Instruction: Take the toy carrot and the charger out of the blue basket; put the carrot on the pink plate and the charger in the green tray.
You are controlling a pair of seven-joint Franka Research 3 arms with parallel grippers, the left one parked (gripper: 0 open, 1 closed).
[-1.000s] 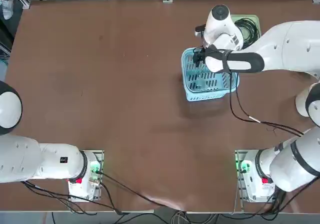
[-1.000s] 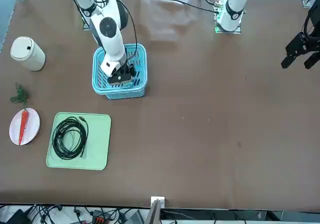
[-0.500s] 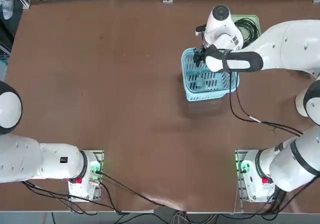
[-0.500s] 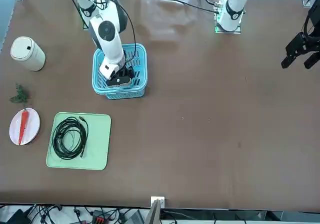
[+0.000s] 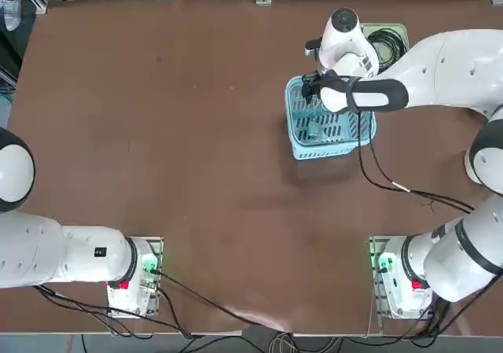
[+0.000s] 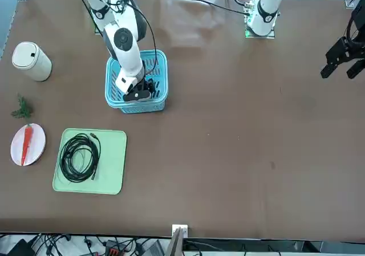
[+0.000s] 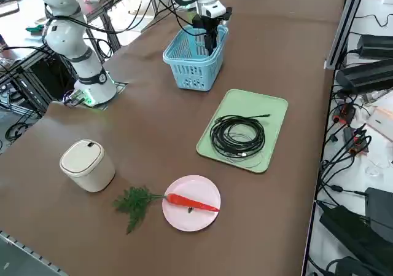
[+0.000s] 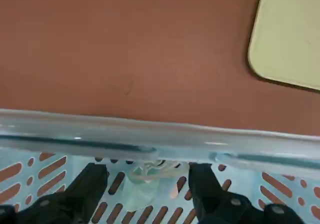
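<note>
I hold the right gripper high, about at the blue basket's rim, fingers spread wide and empty, the charger lying between them on the slatted floor. To lift it cleanly, I judge I should sink until both pads flank the plug block, keep clear of its pale cord, then squeeze. The toy carrot already lies on the pink plate; the green tray holds a black coiled cable.

A brown matte table carries a slatted light blue plastic basket upper left, a white lidded cylinder, a round pink plate and a flat pale green tray lower left.
</note>
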